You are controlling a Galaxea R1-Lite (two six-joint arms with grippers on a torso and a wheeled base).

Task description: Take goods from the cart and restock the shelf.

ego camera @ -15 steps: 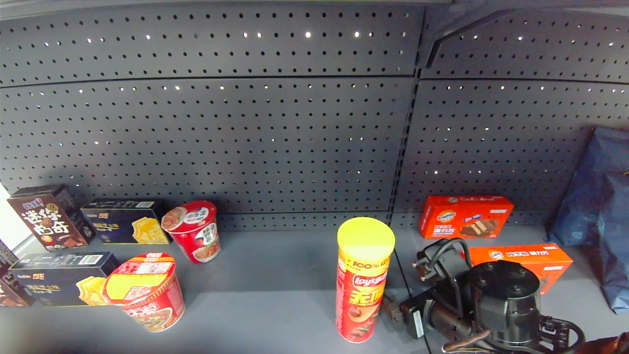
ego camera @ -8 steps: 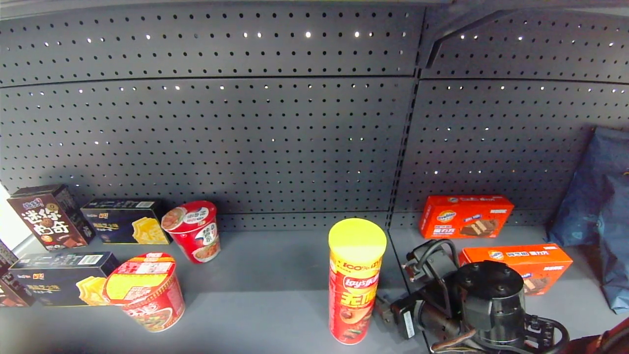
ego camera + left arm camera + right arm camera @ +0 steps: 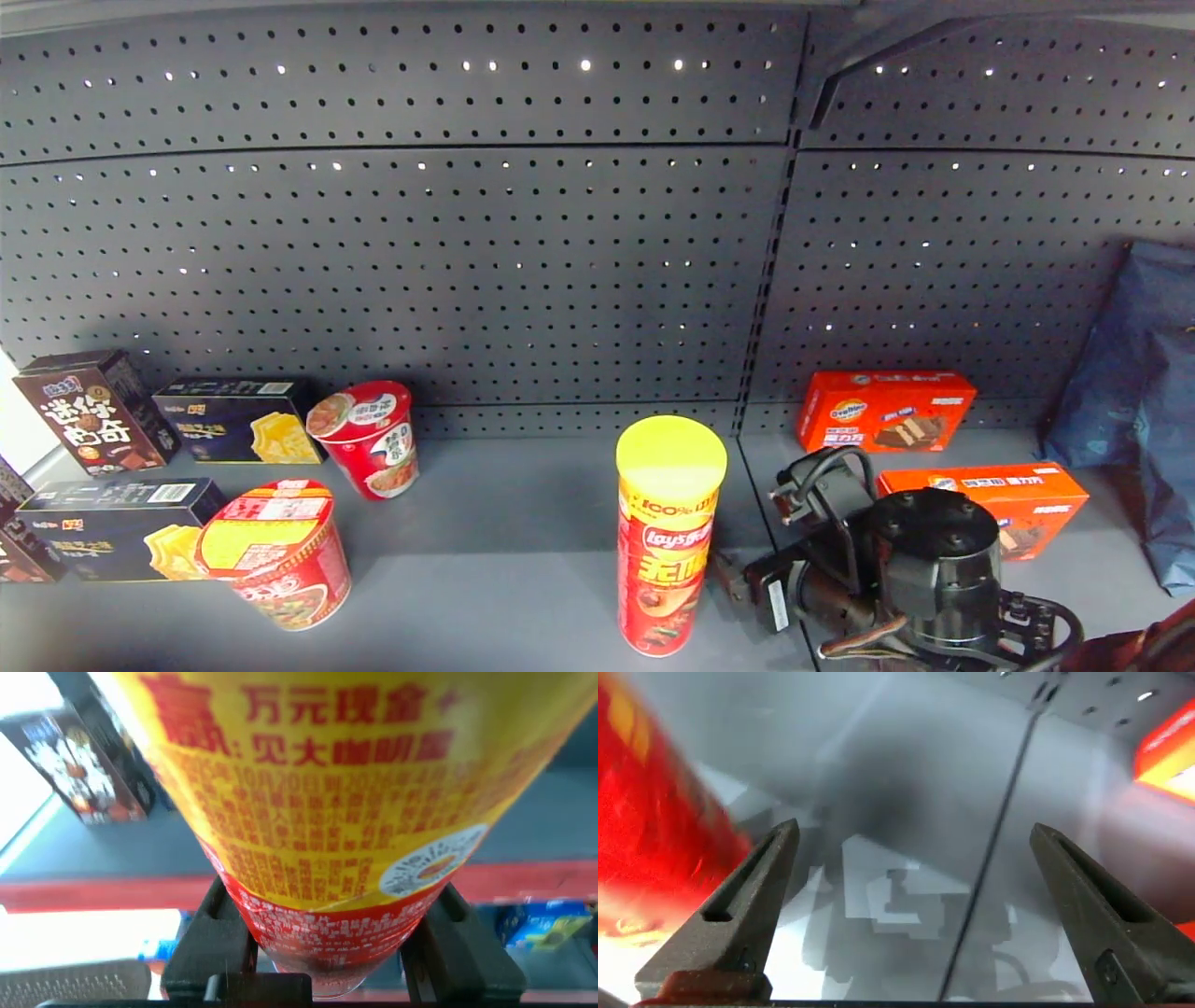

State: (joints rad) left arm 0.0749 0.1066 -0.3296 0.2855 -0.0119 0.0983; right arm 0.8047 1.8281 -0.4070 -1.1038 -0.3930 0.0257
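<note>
Grey shelf [image 3: 523, 541] carries boxes [image 3: 884, 411], cups [image 3: 366, 439], chip can [image 3: 667, 541]

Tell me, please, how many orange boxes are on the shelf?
2. The rear orange box stands against the pegboard; the front orange box lies nearer, partly behind the right arm, which may hide more.

Standing can [image 3: 665, 560] red, lid [image 3: 670, 455] yellow; held can [image 3: 327, 812] yellow, red; boxes [image 3: 882, 411] orange

Ahead of the right gripper [image 3: 913, 831], bare shelf [image 3: 523, 523] is left open. Leftward passage is blocked by the chip can [image 3: 665, 532].
</note>
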